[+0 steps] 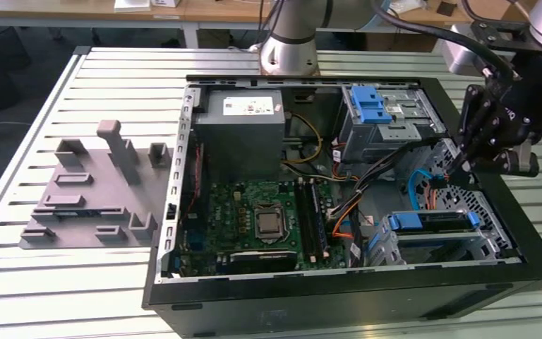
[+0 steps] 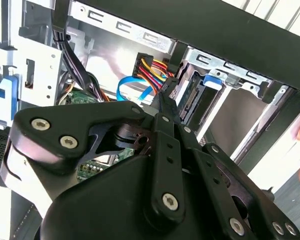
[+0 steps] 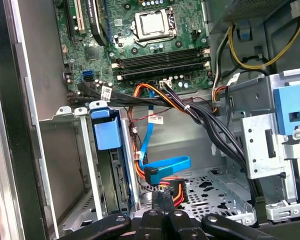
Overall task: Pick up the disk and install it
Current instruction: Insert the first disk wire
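Blue-railed disk [image 1: 431, 222] seated inside the drive cage [image 1: 443, 245]

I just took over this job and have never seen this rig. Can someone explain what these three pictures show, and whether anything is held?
The exterior view looks down on a slatted table. On it stands an open computer case, with a grey fixture plate beside it at the exterior view's left. The light tube at the back is the robot arm, which reaches over the case at the exterior view's right. Both wrist views come from cameras riding on the arm and look past its black gripper into the case. Its fingers look closed together, with nothing between them. The disk, with its blue rails, appears to sit in a drive cage at the exterior view's lower right, not in the gripper's grasp.
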{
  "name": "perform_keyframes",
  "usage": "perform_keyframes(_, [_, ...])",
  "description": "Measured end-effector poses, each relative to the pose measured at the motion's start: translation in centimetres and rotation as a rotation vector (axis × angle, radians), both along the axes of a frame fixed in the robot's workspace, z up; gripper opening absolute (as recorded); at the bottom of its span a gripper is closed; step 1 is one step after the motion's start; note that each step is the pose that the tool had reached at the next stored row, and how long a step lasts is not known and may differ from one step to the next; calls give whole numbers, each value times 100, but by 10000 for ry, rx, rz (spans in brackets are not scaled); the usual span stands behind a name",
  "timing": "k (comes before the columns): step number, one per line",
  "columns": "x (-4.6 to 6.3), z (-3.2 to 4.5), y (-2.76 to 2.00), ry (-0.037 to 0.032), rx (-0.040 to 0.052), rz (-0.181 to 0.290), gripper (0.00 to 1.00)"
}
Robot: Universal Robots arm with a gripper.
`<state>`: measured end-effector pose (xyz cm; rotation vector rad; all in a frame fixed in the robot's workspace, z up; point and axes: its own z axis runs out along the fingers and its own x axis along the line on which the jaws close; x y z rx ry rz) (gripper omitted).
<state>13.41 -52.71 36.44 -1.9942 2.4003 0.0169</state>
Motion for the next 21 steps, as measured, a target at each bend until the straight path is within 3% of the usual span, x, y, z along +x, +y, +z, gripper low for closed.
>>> perform_keyframes(4, [29, -1, 12, 108, -56, -86, 11])
perform_keyframes(5, [37, -1, 13, 139, -77, -104, 16])
perform_keyframes(7, [52, 0, 18, 203, -112, -142, 16])
perform_keyframes(8, [58, -1, 21, 242, -120, -159, 24])
perform_keyframes(11, [72, -2, 30, 324, -150, -244, 24])
perform_keyframes(15, [96, -17, 42, 345, -212, -429, 24])
perform_keyframes(17, [106, -27, 50, 344, -327, -502, 25])
perform_keyframes(18, [109, -33, 56, 342, -390, -526, 31])
perform_keyframes(21, [118, -51, 75, 341, -524, -607, 31])
